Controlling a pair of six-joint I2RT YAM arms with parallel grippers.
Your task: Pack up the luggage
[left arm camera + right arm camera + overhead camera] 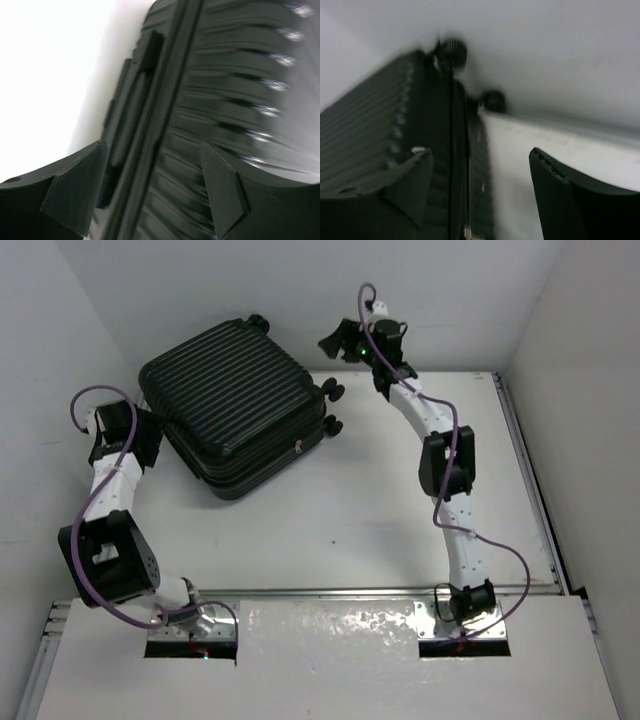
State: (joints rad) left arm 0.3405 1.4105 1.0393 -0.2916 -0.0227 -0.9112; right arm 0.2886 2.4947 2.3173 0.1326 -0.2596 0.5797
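The luggage [235, 400] is a large black ribbed suitcase lying flat and closed at the table's back left. My left gripper [148, 438] is at its left side, open. In the left wrist view the ribbed shell [235, 100], zipper seam and recessed side handle [132, 107] fill the frame behind my left gripper [150, 187], and nothing is between the fingers. My right gripper [336, 340] hovers open by the suitcase's back right corner. In the right wrist view my right gripper [480, 175] straddles the suitcase's seam edge [457, 150] without touching it. Two caster wheels [451, 50] show beyond.
Two caster wheels [332, 392] stick out on the suitcase's right side. White walls close in behind the suitcase and on both sides. A metal rail [525, 460] edges the table on the right, and another rail [340, 592] runs along the near edge by the arm bases.
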